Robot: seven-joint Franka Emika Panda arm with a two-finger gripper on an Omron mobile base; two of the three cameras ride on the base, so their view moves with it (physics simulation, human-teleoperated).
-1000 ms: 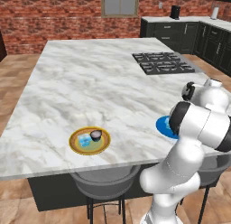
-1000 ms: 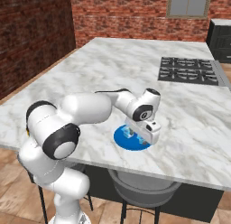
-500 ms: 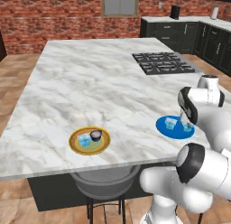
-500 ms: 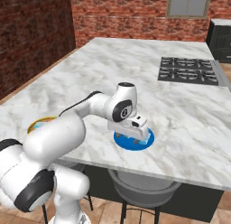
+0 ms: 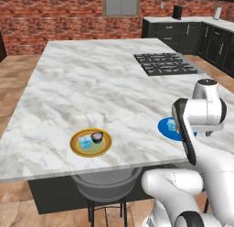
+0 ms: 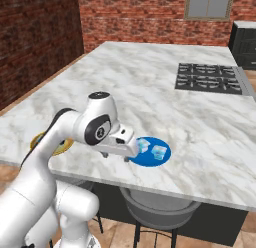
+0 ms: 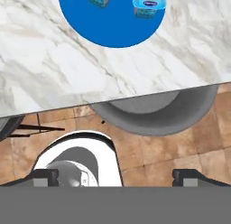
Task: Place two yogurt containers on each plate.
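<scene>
Blue plate [image 6: 150, 155]: near right bench edge, carrying two pale cups [image 6: 159, 152], set apart so both fit.
Yellow plate [image 5: 90, 143]: near left, holding a pale cup and the dark cup [image 5: 96, 137].
Jaws: wide apart, empty; task looks done.

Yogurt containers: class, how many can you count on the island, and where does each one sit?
4. Two pale blue cups sit on the blue plate; one pale blue cup and one dark cup sit on the yellow-rimmed plate. None looks hidden.
</scene>
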